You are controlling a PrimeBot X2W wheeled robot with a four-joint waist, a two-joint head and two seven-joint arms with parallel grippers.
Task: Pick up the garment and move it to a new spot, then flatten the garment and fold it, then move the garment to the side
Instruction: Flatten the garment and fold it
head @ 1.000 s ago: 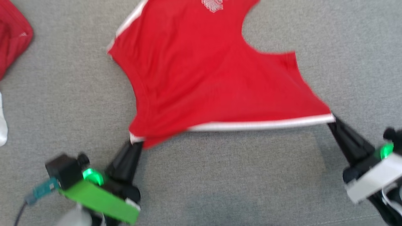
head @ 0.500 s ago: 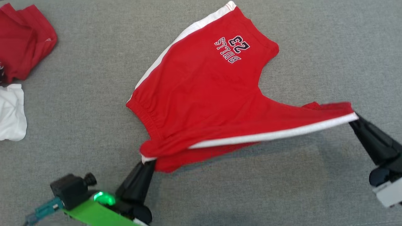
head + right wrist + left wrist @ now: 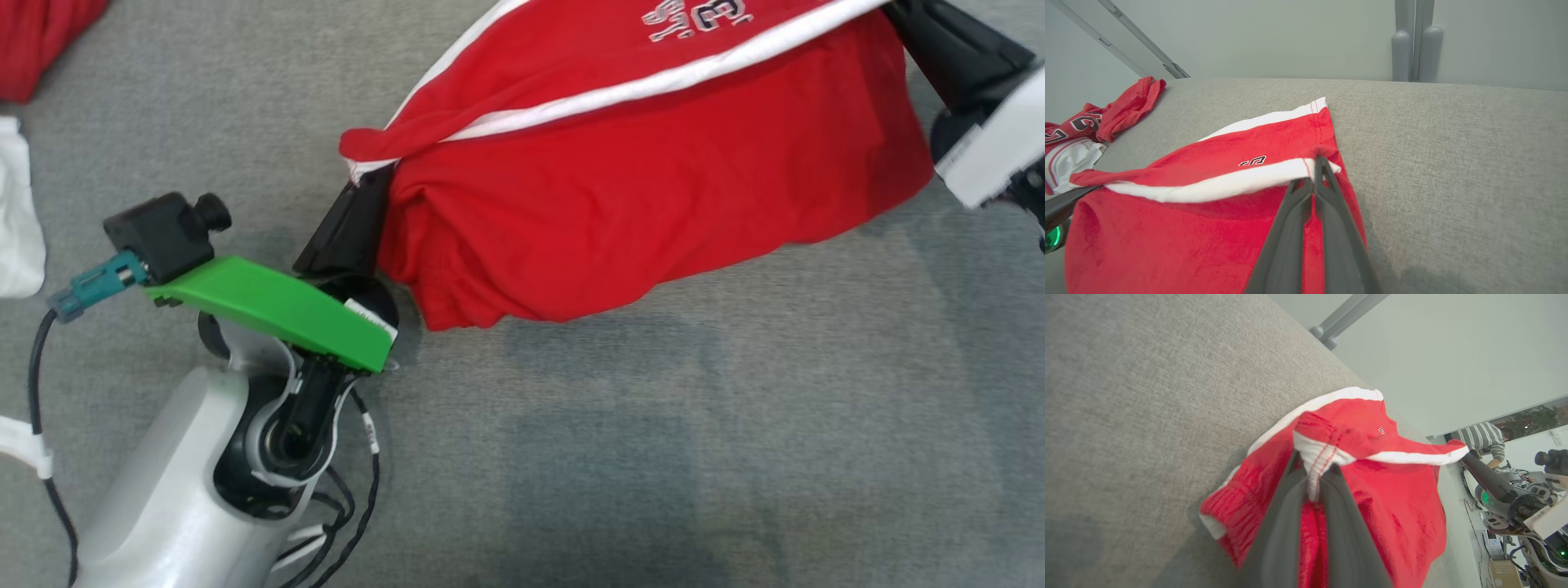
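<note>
Grey woven fabric covers the tabletop, and a wide stretch of it lies open across the lower half of the head view. In the right wrist view its far edge runs across the upper part of the frame, against a pale wall and a pair of grey posts. Along the left edge of the head view sit a second red garment in the upper corner and a white cloth just below it, both well apart from the work.

The garment, a pair of red shorts with white side stripes, spans the upper centre and right of the head view. One white-striped edge is stretched taut between the two grippers and red cloth hangs in a loose bulge under it. Its far part lies flat on the tabletop in the right wrist view.

Pale lettering at the top of the head view is cut by the frame and cannot be read. A small white label on the left arm is too small to read.

The left gripper is clamped on the left corner of the garment, its fingers pointing to the upper right above a green cover and a pale forearm that rises from the lower left corner. The right gripper comes in from the upper right corner and pinches the striped hem, fingers pressed together.

A person in a striped top stands at the right of the left wrist view.
</note>
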